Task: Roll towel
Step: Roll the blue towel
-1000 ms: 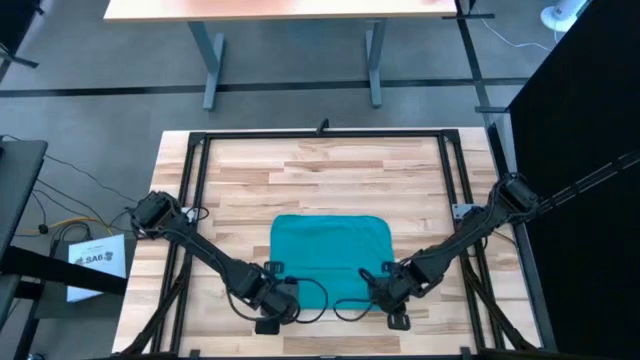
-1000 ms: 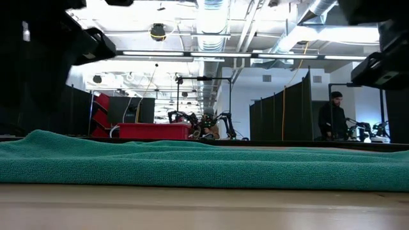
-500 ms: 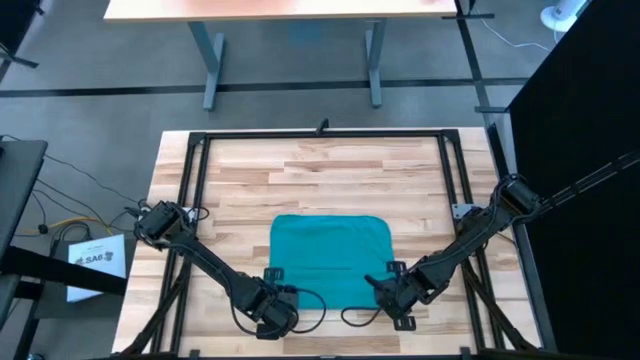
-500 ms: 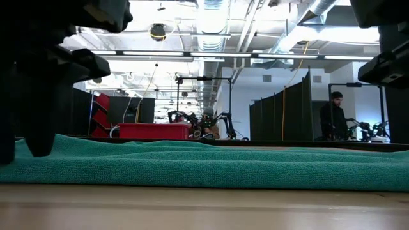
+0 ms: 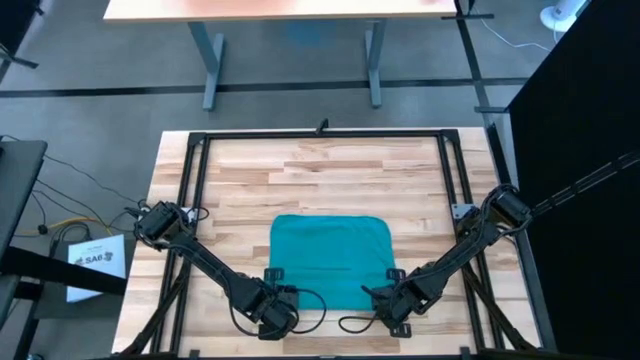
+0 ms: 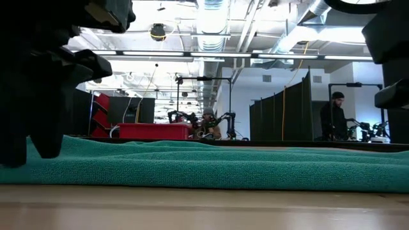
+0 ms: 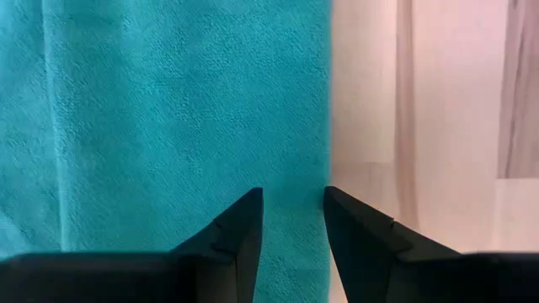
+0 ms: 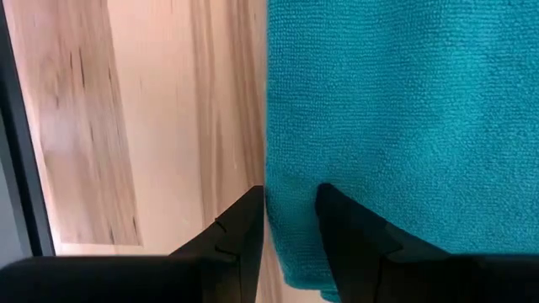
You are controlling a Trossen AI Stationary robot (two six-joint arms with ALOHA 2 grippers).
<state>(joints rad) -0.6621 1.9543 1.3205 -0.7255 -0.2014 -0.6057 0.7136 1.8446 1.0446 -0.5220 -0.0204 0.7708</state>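
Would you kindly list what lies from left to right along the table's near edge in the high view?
Left claw → near edge of the flat teal cloth towel → right claw, all on the pale wooden plank table.

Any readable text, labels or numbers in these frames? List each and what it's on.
"SAB": printed on the white sheet of paper lying on the floor left of the wooden table; the last letter is uncertain, and the smaller print on it is too small to read.
Nothing readable on the teal cloth towel, either gripper or the room behind.
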